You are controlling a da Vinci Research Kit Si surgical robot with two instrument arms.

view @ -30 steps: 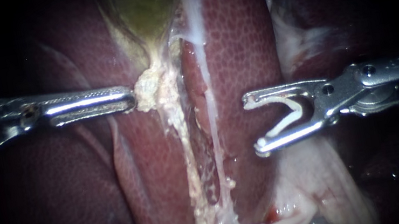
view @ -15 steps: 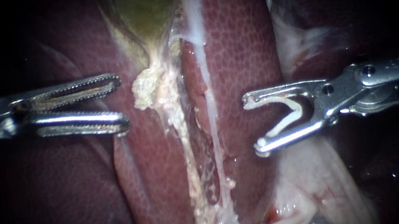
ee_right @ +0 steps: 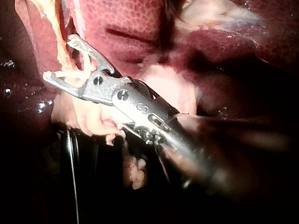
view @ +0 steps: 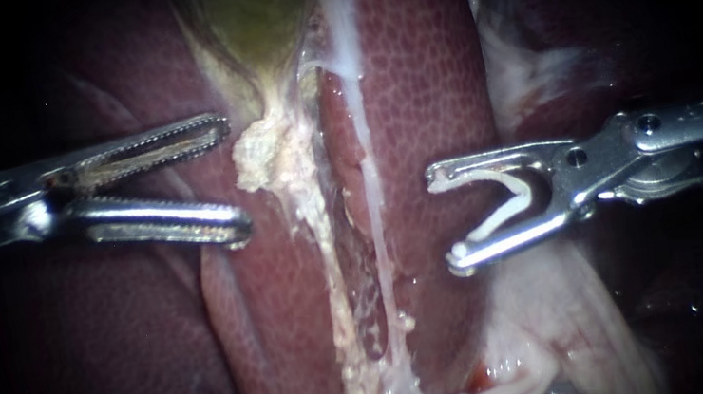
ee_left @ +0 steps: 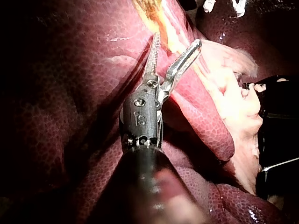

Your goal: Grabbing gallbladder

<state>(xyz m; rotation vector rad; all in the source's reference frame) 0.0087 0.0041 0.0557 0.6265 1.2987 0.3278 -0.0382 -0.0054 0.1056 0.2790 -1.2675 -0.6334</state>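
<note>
Endoscope view: left instrument (view: 235,179) gapes open, empty, near the gallbladder (view: 254,2); right instrument (view: 446,217) holds a white clip (view: 508,208).

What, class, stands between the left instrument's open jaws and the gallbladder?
Nothing visible. The left instrument has open jaws just short of the pale ragged tissue at the gallbladder's narrow end; only liver surface shows in the gap. The right instrument, holding a clip, sits on the far side.
</note>
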